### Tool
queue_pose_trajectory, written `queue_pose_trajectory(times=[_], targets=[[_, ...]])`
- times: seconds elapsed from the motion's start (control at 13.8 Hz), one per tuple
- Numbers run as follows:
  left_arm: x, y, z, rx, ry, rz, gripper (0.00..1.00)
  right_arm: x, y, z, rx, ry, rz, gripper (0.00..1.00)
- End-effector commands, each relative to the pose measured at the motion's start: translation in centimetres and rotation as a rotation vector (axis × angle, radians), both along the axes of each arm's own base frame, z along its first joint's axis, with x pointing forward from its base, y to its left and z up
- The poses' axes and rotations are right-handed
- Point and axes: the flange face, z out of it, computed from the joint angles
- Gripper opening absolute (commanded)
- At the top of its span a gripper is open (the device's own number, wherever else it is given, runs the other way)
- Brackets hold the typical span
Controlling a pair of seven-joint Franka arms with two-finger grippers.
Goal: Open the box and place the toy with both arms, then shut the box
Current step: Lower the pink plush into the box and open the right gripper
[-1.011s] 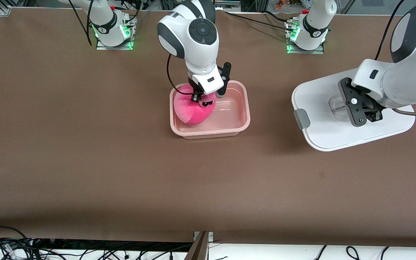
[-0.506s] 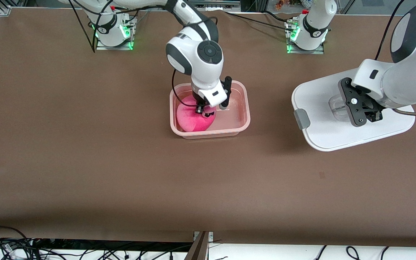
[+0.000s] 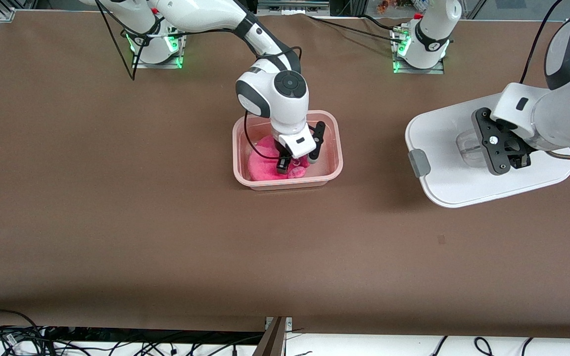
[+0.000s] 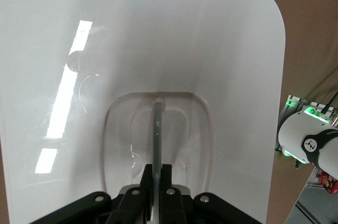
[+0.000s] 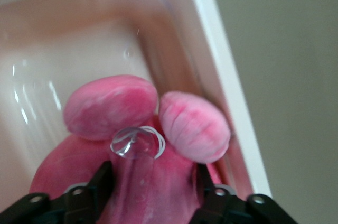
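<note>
The pinkish translucent box [image 3: 337, 163] stands open mid-table. The pink plush toy [image 3: 262, 167] lies inside it, at the end toward the right arm's side. My right gripper [image 3: 297, 164] reaches down into the box, open, one finger on each side of the toy [image 5: 158, 192]. Its two ear flaps [image 5: 194, 124] and a clear suction cup [image 5: 136, 142] show just past the fingers. Toward the left arm's end of the table, my left gripper [image 3: 511, 162] is shut on the clear centre handle [image 4: 157, 129] of the white lid [image 3: 443, 148], which casts a shadow on the table.
The lid has a grey side clip [image 3: 416, 163] on its edge toward the box. Both arm bases with green lights [image 3: 156, 47] [image 3: 418, 49] stand at the table's edge farthest from the front camera. Cables [image 3: 13, 336] lie below the nearest edge.
The right gripper has lowered the toy into the box and opened its fingers. The left gripper has shifted the lid slightly toward the left arm's end of the table.
</note>
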Motion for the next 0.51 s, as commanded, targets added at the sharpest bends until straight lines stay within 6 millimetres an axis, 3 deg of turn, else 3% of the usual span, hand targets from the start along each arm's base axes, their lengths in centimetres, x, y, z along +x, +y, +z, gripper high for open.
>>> queue_pose_trajectory(times=[0.0,0.14,0.29,0.43], targets=[[-0.1,0.2,0.3,0.015,-0.01,-0.029,0.0,0.2,1.5,0.4,0.075,-0.044,-0.086,1.0],[-0.1,0.0,0.3,0.015,-0.01,-0.032,0.0,0.3,1.3,1.7,0.089,-0.048,-0.123,1.0],[-0.1,-0.1,0.4,-0.004,-0.007,-0.03,0.0,0.4,0.4,6.1,0.106,-0.016,-0.173,1.0],[-0.3,-0.5,0.5,-0.019,-0.004,-0.033,0.0,0.8,-3.0,11.8,0.063,0.059,-0.262,1.0]])
